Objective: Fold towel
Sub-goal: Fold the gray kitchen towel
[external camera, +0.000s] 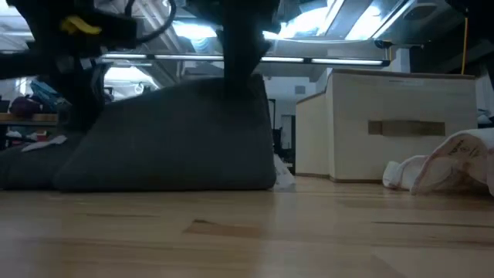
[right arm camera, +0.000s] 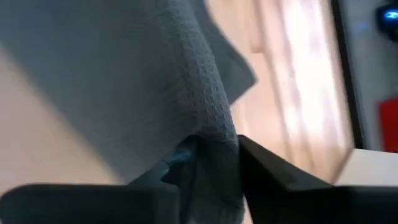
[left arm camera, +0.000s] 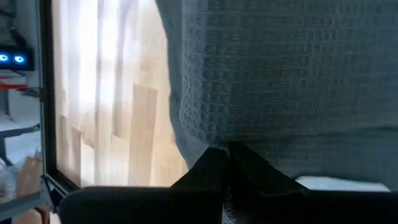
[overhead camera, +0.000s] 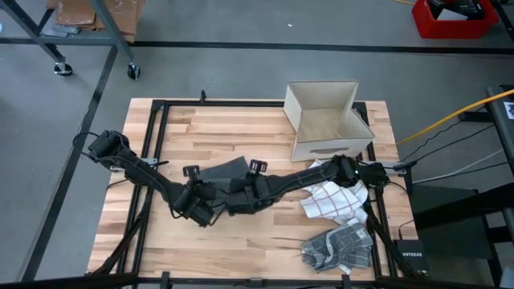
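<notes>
Mid-fold, by the look of it: dark grey waffle-weave towel [overhead camera: 227, 172] near table centre, one edge lifted and draped down to the wood like a tent in the low view. Left gripper [left arm camera: 227, 163] pinched shut on the towel's lower hem, cloth hanging just beyond the fingertips. Right gripper [right arm camera: 214, 155] with jaws parted around a fold of the same towel, cloth between the fingers; possibly mid-release, firm hold uncertain. Both claws side by side at the towel's near edge.

Next move, judged: lay the lifted edge flat over the far half, then let go on the left too.

Long axis of towel roughly left to right across the table, slightly tilted; raised edge toward the claws.

Waiting off to the right: checked cloths [overhead camera: 333, 201] and a cardboard box [overhead camera: 325, 120].
</notes>
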